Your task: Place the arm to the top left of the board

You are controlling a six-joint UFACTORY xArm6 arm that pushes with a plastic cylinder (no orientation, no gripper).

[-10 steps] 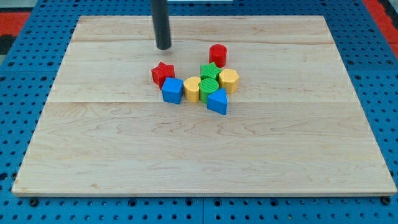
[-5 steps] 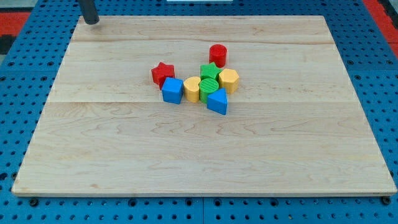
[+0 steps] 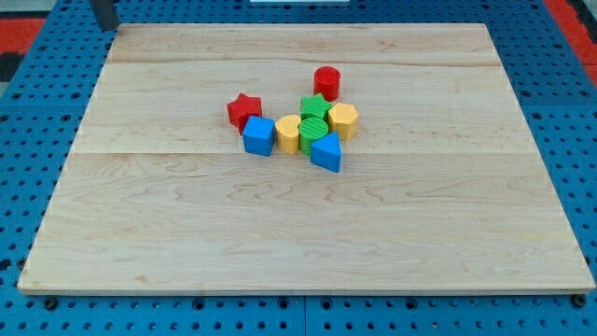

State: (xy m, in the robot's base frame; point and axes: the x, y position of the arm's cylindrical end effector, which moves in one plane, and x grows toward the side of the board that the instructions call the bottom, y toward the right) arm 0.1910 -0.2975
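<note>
My tip (image 3: pixel 105 28) is at the view's top left, just beyond the top left corner of the wooden board (image 3: pixel 187 233), far from all the blocks. The blocks cluster near the board's middle. A red star (image 3: pixel 244 110) sits at the cluster's left and a red cylinder (image 3: pixel 326 82) at its top. A green star (image 3: pixel 314 105) sits above a green cylinder (image 3: pixel 315 129). A yellow hexagon (image 3: pixel 344 120) is at the right. A yellow block (image 3: pixel 288 133) sits between a blue cube (image 3: pixel 258 135) and the green cylinder. A blue triangle (image 3: pixel 326 151) is at the bottom.
A blue pegboard (image 3: pixel 28 168) surrounds the board on all sides. Red patches show at the view's top left (image 3: pixel 19 33) and top right (image 3: pixel 574 19) corners.
My tip has moved from above the red star, across the board's top edge, to the top left corner and slightly past it. The blocks have not moved.
</note>
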